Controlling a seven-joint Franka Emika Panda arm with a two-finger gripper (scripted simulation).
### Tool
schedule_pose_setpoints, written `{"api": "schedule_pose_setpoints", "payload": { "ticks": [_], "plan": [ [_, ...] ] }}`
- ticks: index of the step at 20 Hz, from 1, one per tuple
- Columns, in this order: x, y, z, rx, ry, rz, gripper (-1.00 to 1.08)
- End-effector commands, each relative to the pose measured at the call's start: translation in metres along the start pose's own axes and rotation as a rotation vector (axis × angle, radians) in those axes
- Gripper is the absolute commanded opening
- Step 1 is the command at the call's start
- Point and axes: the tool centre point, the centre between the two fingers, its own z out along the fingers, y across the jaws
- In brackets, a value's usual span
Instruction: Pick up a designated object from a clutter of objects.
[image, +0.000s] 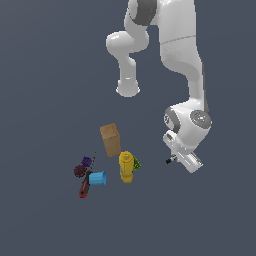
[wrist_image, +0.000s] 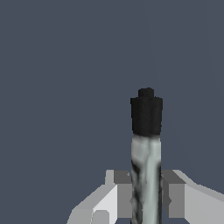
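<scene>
The gripper (wrist_image: 146, 199) clamps the stick (wrist_image: 146, 144) between its fingers, off to the exterior view's right of the clutter (image: 102, 162), so the pick looks made and the next move calls only for a steady hold.

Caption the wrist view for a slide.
Claw shut on the black-tipped silver stick tool, bare grey floor beyond.
</scene>
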Motion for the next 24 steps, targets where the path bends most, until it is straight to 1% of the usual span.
{"api": "schedule_pose_setpoints", "payload": {
  "ticks": [1, 7, 13, 18, 24],
  "plan": [
    [0.0, 0.0, 0.0, 0.0, 0.0, 0.0, -1.0],
    [0.002, 0.0, -0.003, 0.0, 0.0, 0.0, -1.0],
    [0.014, 0.002, -0.023, 0.0, 0.0, 0.0, -1.0],
    [0.034, 0.005, -0.057, 0.0, -0.001, 0.0, -1.0],
    [0.069, 0.009, -0.116, 0.0, -0.001, 0.001, -1.0]
  ]
}}
